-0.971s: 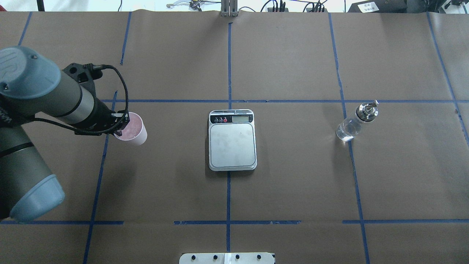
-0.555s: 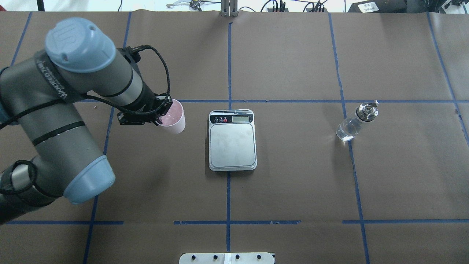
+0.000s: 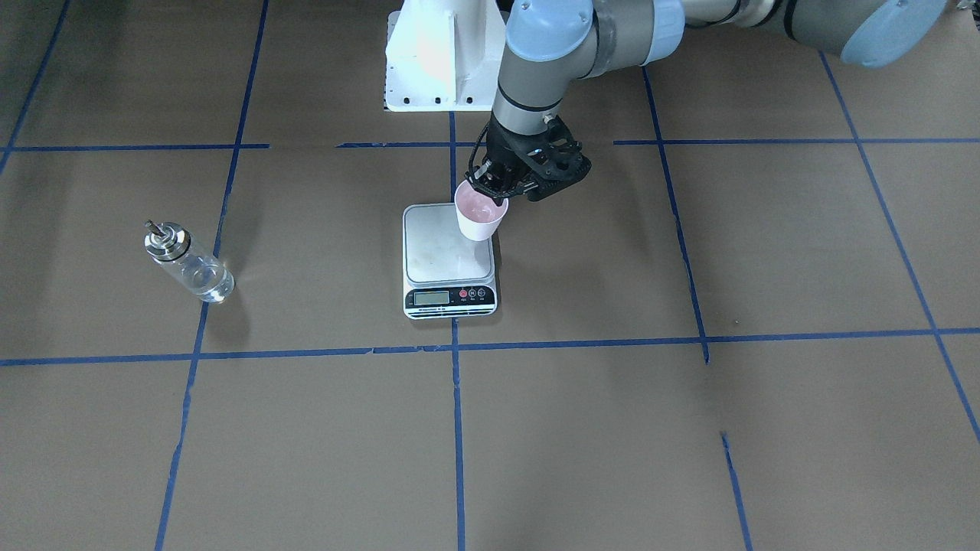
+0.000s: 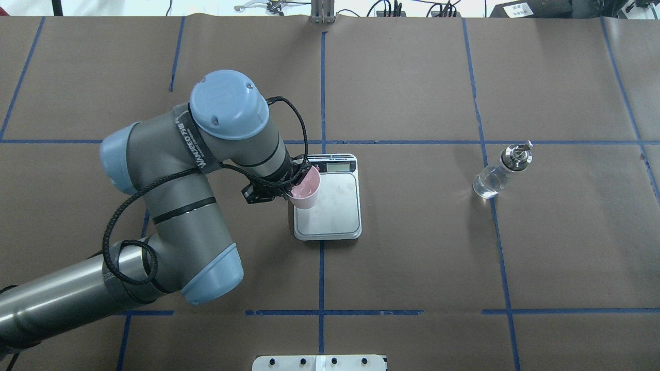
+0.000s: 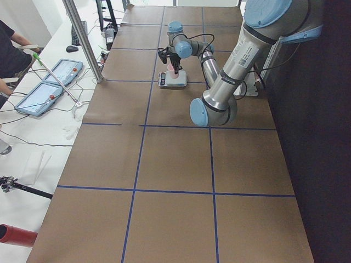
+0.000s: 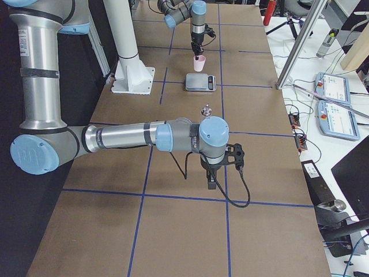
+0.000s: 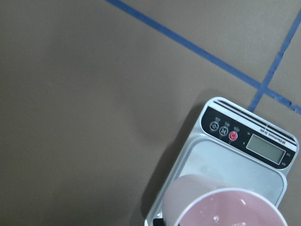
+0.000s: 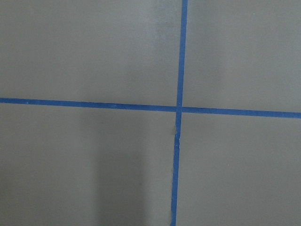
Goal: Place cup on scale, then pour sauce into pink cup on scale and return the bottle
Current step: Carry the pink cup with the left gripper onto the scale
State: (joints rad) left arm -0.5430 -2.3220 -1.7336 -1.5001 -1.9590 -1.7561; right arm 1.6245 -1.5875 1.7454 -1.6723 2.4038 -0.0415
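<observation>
The left pincer (image 4: 286, 189) is clamped on the rim of the one pale pink cup (image 4: 305, 188). Its arm is bent at the elbow and its wrist points down, holding the cup upright over the left edge of the one steel-plated kitchen scale (image 4: 330, 208). The one clear glass dispenser bottle (image 4: 495, 178) stands on the counter (image 4: 412, 257), well right of the scale; whether the right pincer (image 6: 211, 183) is open, I cannot tell.
</observation>
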